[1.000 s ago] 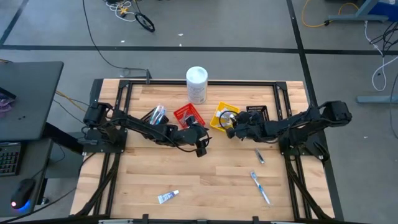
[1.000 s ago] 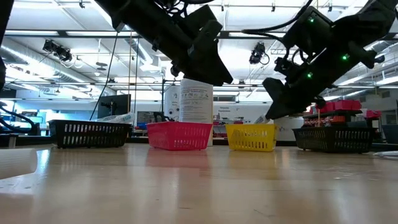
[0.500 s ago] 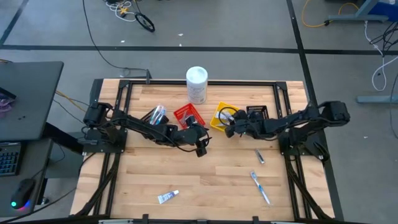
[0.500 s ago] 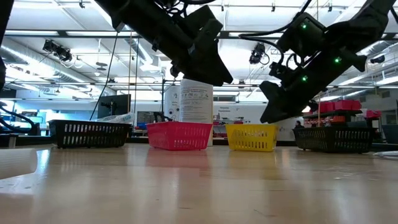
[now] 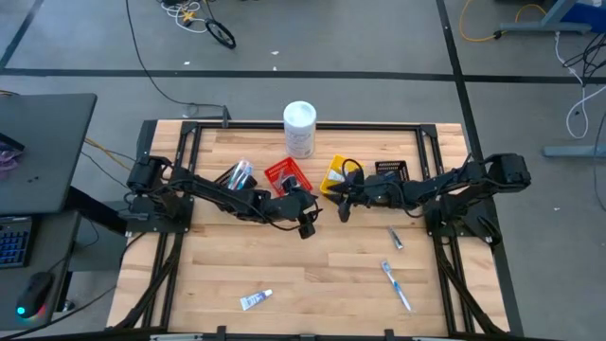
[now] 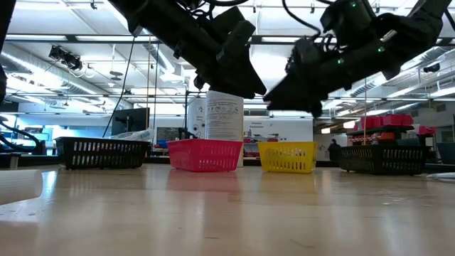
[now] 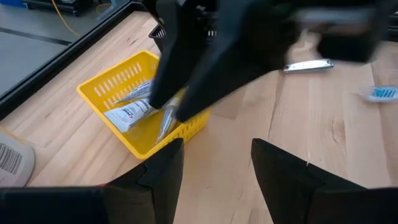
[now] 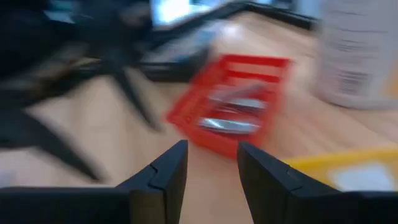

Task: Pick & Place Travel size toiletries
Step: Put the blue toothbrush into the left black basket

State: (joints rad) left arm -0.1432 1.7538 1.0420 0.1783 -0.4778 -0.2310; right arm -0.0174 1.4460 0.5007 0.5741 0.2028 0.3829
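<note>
With both sets of jaws open and empty, the right gripper (image 5: pixel 343 208) swinging beside the left gripper (image 5: pixel 305 224) risks the arms colliding near the yellow bin (image 5: pixel 334 174).

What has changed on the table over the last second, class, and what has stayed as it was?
The right gripper has moved toward the table's middle, from over the yellow bin to beside it, near the left gripper. Its fingers are apart and empty; a tube was let go into the yellow bin. The left gripper, the red bin, the canister and the toiletries lying loose, such as the tube and the toothbrush, stayed put.
</note>
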